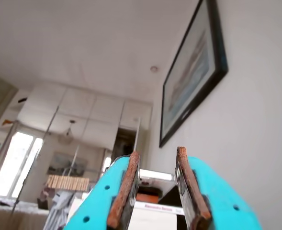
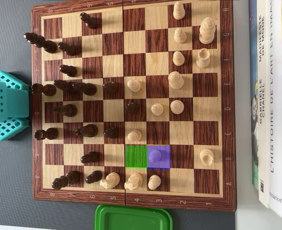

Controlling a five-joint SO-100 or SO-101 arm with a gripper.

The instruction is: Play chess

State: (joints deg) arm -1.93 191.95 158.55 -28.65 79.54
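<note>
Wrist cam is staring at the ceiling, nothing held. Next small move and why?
Probably swing down toward the purple square: a pawn sits on it and the green square beside it is empty. The end effector points at the ceiling, jaws slightly parted, holding nothing.

Books right of board; framed picture; possibly green lid.

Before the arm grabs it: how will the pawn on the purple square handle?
The pawn looks small and wooden, so probably light and rigid. Its round head may slip between the fingers. Its narrow base could tip if nudged, and a neighbouring square holds another pawn.
</note>
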